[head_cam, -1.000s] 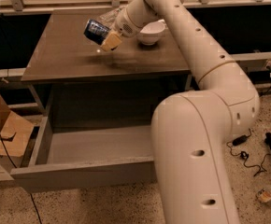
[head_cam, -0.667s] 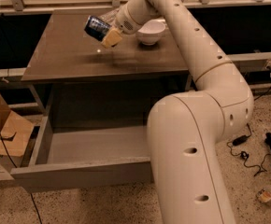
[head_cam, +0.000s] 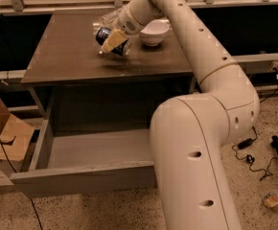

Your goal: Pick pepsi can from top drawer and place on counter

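Observation:
The pepsi can (head_cam: 111,38) is dark blue and lies tilted on its side just under my open gripper (head_cam: 111,41), low over the middle of the counter (head_cam: 67,51). The gripper is wide open, its tan fingers (head_cam: 109,42) just above the can. I cannot tell whether the can touches the countertop. The top drawer (head_cam: 81,157) below the counter is pulled open, its light grey inside bare. My arm reaches over from the right and hides the drawer's right part.
A white bowl (head_cam: 153,32) sits on the counter just right of the gripper. A clear plastic bottle (head_cam: 108,18) lies behind the can. Cardboard boxes (head_cam: 5,138) stand on the floor at left. Cables and a small object (head_cam: 272,198) lie on the floor at right.
The gripper has opened, and the can has come lower toward the countertop and shifted slightly right. The drawer has not moved.

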